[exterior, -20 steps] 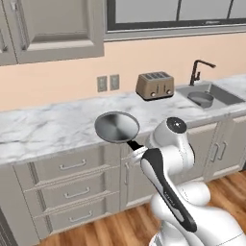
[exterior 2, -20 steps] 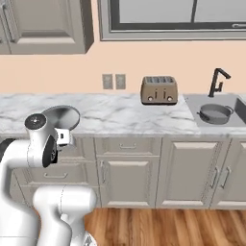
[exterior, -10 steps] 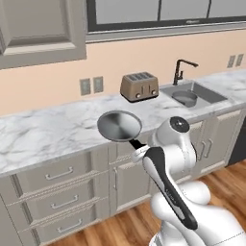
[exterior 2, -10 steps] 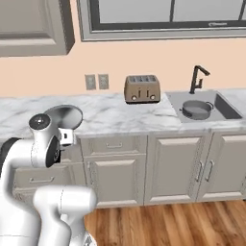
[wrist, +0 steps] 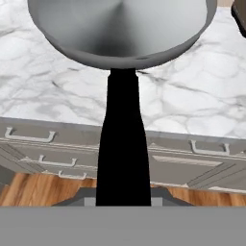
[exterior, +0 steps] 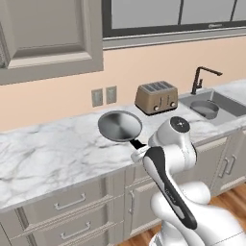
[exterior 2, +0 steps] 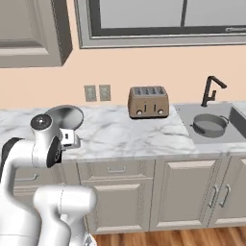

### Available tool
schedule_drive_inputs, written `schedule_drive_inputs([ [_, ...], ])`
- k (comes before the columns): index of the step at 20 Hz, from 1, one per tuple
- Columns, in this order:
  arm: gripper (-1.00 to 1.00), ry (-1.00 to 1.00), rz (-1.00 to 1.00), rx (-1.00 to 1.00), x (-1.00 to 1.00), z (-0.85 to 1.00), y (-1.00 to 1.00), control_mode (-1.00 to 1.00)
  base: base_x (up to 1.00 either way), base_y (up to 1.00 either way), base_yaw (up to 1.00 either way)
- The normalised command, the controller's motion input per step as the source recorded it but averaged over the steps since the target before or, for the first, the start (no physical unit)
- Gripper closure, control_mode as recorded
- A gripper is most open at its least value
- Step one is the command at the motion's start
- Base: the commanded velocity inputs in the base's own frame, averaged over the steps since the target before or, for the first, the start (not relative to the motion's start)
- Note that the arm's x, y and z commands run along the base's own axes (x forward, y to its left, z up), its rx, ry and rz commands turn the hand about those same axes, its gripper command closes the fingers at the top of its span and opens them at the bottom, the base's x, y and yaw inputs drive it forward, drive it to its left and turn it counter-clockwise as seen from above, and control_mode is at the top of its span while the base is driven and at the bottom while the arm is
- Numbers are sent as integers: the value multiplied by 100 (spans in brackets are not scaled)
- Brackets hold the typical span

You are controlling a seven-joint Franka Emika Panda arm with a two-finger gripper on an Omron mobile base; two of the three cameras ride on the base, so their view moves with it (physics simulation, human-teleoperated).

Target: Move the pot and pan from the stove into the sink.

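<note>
The pan (exterior: pixel 120 126) is a shallow grey metal round with a long black handle (wrist: pixel 122 144), held level above the marble counter. My gripper (exterior: pixel 140 151) is shut on the end of that handle, at the counter's front edge. From the right base the pan (exterior 2: pixel 64 116) sits just behind the gripper (exterior 2: pixel 72 139). In the hand view the pan (wrist: pixel 120 29) fills the top and the handle hides the fingertips. The pot (exterior: pixel 204 108) sits inside the sink (exterior: pixel 229 106) far to the right, also seen as the pot (exterior 2: pixel 209 125) in the sink (exterior 2: pixel 230 138). The stove is out of view.
A brown toaster (exterior: pixel 155 97) (exterior 2: pixel 148 102) stands at the wall between the pan and the sink. A black faucet (exterior: pixel 198 79) (exterior 2: pixel 210 90) rises at the sink's back edge. Grey drawers and cabinet doors (exterior 2: pixel 115 202) run below the counter, and an upper cabinet (exterior: pixel 53 33) hangs at left.
The whole scene has shifted in both base views, so the base has moved; counter, toaster and sink now look closer. The pan stays held in the same pose.
</note>
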Motion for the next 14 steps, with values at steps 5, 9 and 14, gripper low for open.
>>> schedule_drive_inputs([
  [5, 100, 0, 0, 0, 0, 0, 0, 100, 3, -15, 0],
  [9, 100, 0, 0, 0, 0, 0, 0, 100, 24, -70, 0],
  [14, 100, 0, 0, 0, 0, 0, 0, 100, 33, -92, 0],
])
